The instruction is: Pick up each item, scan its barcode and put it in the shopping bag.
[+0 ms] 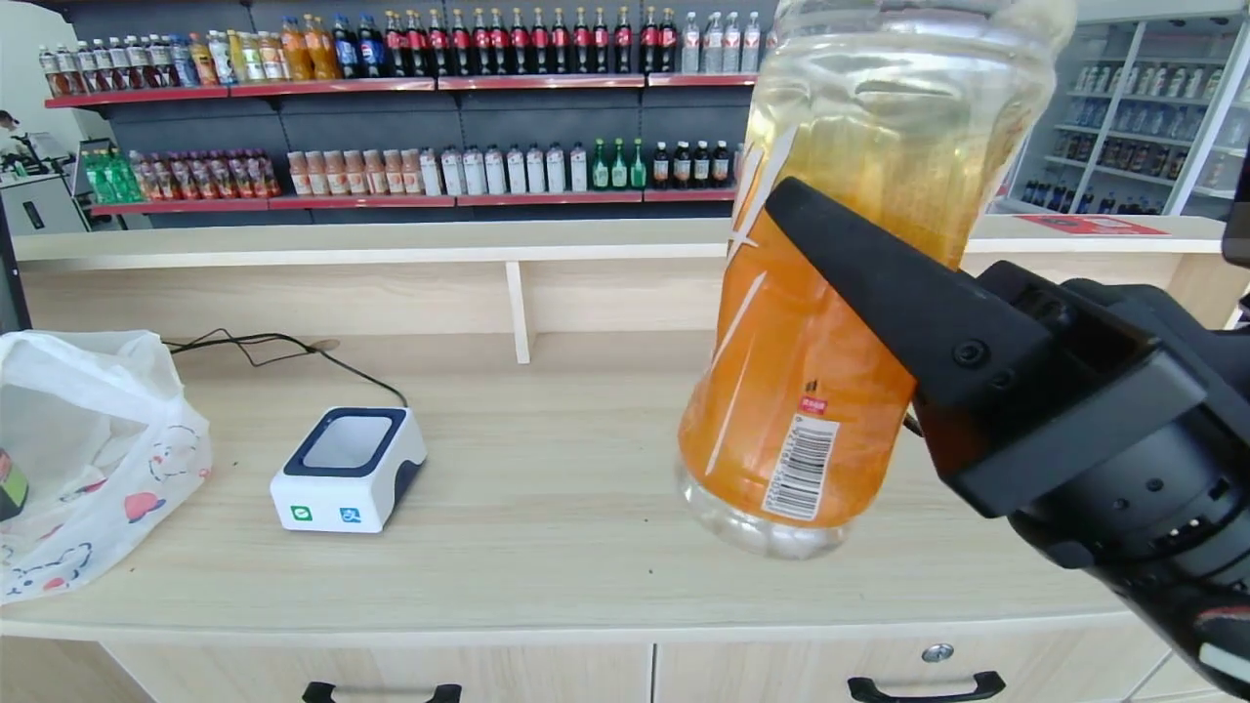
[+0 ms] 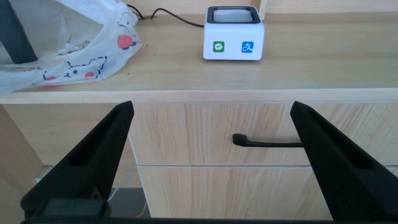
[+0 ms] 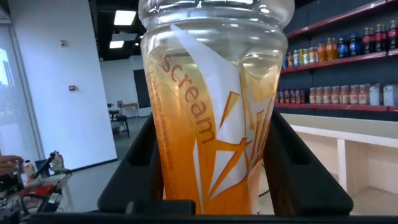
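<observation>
Head view: orange drink bottle (image 1: 830, 322) held up over the counter (image 1: 547, 508), right of centre and near the camera. Long axis near upright, leaning; clear rounded end down and toward the left, other end up, rightward, cut by the frame edge. Barcode strip low on the label, facing the camera. Right gripper (image 1: 859, 264) clamped across the bottle's middle from the right. Scanner (image 1: 349, 469) on the counter well left of the bottle, window up, cable (image 1: 283, 347) behind; shopping bag (image 1: 88, 459) at far left. Left wrist view: left gripper (image 2: 208, 162) spread wide, nothing between its fingers (image 2: 93, 162), above counter level facing a drawer handle (image 2: 267, 142); scanner (image 2: 234, 33) and bag (image 2: 74, 56) on top. Right wrist view: bottle (image 3: 211, 124) stands along the fingers (image 3: 134, 168), pinched from both sides.
</observation>
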Available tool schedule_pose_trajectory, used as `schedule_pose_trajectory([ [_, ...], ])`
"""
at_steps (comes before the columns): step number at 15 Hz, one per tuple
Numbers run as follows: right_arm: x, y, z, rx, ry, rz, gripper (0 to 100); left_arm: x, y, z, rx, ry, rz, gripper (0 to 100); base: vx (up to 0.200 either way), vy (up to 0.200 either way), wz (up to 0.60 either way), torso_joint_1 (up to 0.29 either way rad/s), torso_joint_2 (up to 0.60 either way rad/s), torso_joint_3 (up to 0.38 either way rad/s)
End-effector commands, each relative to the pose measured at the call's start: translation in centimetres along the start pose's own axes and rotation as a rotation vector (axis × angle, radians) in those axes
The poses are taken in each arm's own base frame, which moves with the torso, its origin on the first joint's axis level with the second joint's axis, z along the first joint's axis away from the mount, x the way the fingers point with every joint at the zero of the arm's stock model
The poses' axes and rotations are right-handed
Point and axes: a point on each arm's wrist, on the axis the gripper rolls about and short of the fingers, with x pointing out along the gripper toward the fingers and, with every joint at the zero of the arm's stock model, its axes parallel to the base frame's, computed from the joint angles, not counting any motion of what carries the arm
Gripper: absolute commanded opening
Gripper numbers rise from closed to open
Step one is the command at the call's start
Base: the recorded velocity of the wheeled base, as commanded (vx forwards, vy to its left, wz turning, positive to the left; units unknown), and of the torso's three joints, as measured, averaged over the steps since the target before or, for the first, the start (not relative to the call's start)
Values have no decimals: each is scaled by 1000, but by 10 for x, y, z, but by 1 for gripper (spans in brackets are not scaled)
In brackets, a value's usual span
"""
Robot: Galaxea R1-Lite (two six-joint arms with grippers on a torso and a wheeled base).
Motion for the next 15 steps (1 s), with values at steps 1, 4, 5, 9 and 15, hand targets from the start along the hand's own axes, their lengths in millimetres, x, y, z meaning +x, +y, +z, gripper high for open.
schedule_pose_trajectory([
  [1, 1, 1, 5, 12, -15, 15, 0, 0, 0, 0, 0, -1, 0, 100, 0, 0, 0, 0, 0, 0],
  [4, 4, 0, 8, 31, -30, 21, 0, 0, 0, 0, -2, -1, 0, 100, 0, 0, 0, 0, 0, 0],
  [5, 4, -1, 6, 43, -25, 20, 0, 0, 0, 0, -17, -1, 2, 100, 0, 0, 0, 0, 0, 0],
  [9, 14, -10, 2, 30, -10, 84, 0, 0, 0, -1, -51, 10, 1, 100, 0, 0, 0, 0, 0, 0],
  [15, 15, -8, 3, 37, 3, 138, 0, 0, 0, -1, -51, 11, 1, 100, 0, 0, 0, 0, 0, 0],
])
